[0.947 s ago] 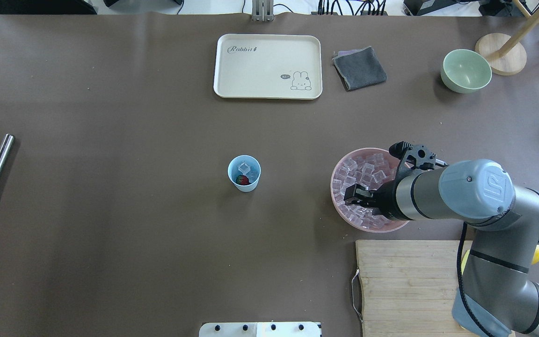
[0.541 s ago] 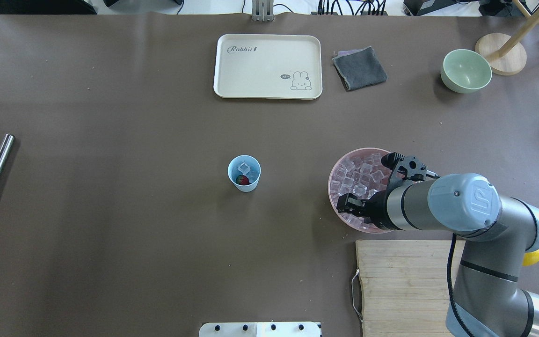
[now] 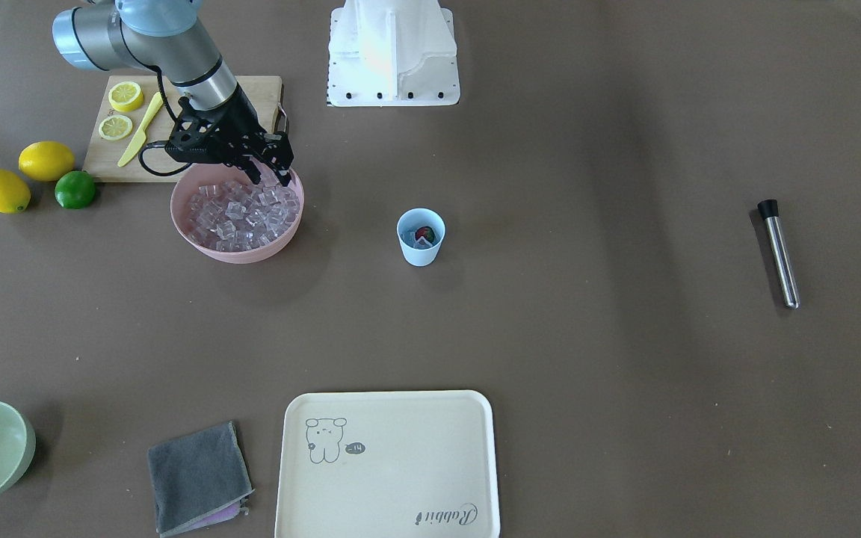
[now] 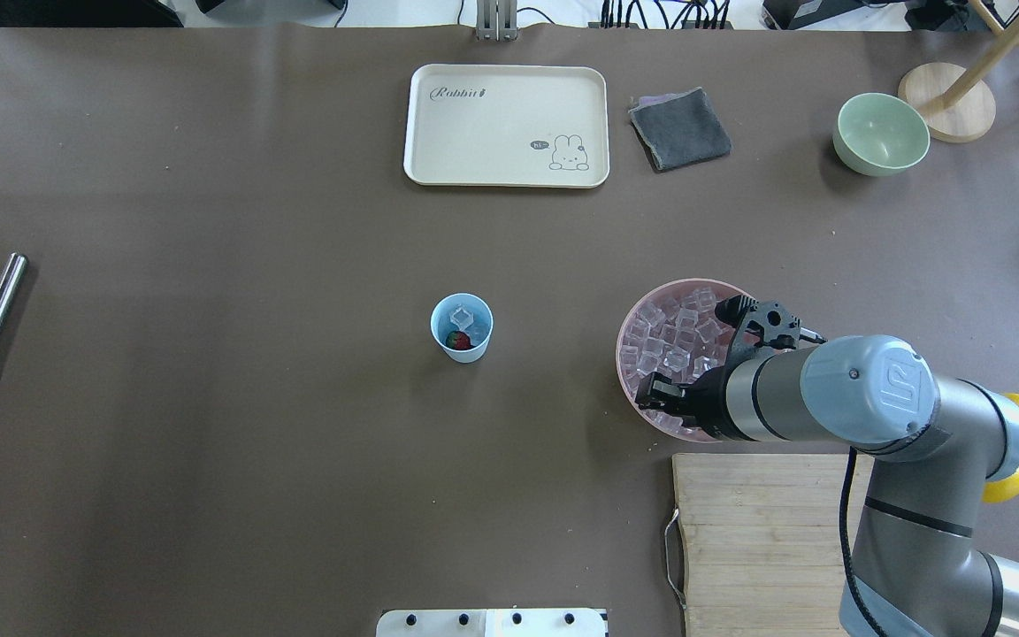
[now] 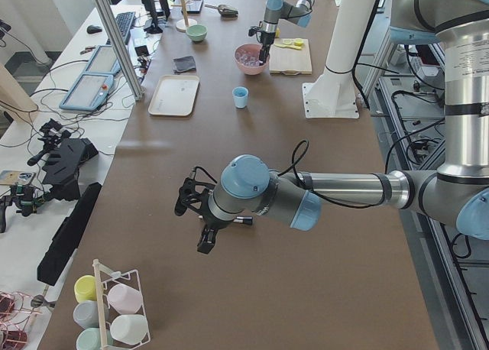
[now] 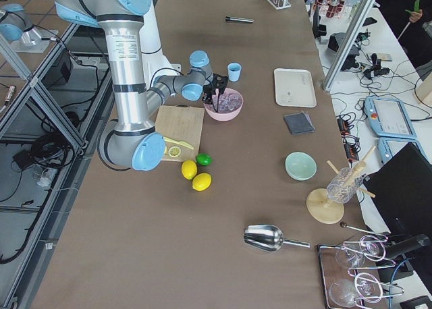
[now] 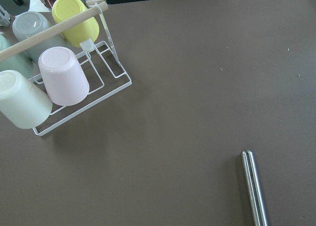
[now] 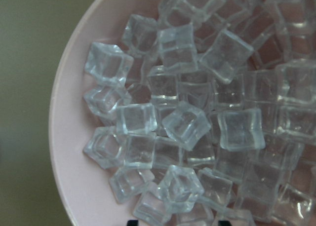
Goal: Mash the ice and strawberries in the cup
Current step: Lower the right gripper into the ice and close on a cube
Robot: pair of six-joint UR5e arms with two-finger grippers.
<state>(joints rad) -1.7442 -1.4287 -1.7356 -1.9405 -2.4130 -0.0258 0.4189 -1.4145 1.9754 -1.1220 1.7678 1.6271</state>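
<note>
Right gripper (image 3: 272, 173) hovers over the ice (image 8: 186, 125) in the pink bowl (image 3: 236, 256), jaws seemingly parted, empty. Best bet: drop straight onto one loose top cube. Cup (image 4: 468, 356) holding the strawberry (image 4: 457, 340) sits mid-surface.

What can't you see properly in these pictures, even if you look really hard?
How much ice is in the cup: too small overhead and front-facing; its wall hides lower cubes.
Whether the right gripper touches ice in the pink bowl: the arm half-covers it overhead; the wrist view cuts off its tips.
Whether the left gripper is open: only the exterior left view shows it.
</note>
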